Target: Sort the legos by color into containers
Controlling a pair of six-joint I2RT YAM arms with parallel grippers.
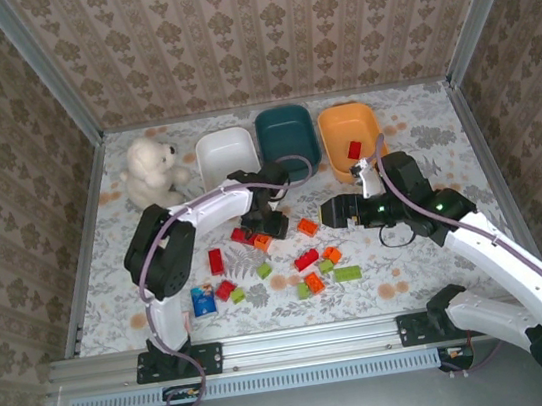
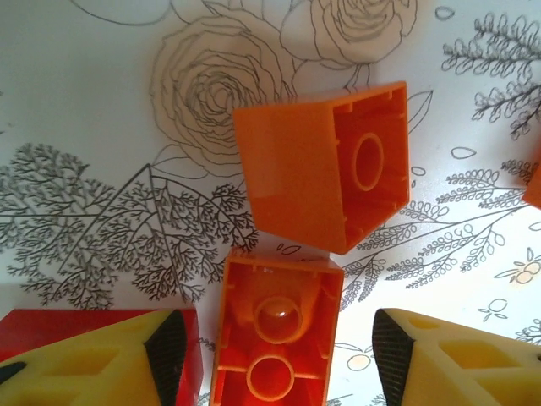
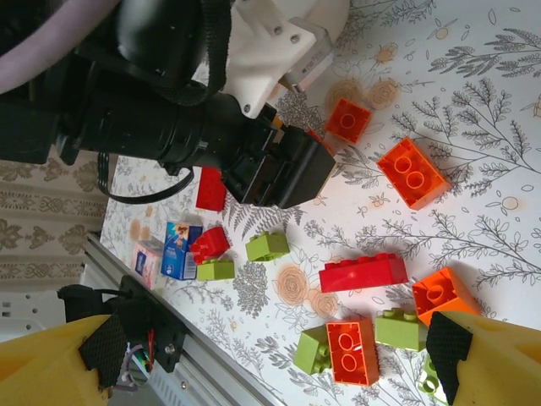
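The left claw (image 1: 264, 226) is hanging low over the middle of the table (image 1: 424, 141). Its fingers (image 2: 169, 347) are standing apart on both sides of an orange lego (image 2: 275, 313), not squeezing it. More legos (image 1: 309, 258) are lying toward the front edge. The right claw (image 1: 338, 212) is gaping wide, holding nothing. Three tubs (image 1: 284, 115) are sitting along the back edge.

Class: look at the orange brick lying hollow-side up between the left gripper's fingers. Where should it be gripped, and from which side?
Grip the orange brick on its two long, flat side walls, coming straight down from above. The left gripper straddles those walls with its jaws open. The red brick crowds one wall, so it is probably tight there.
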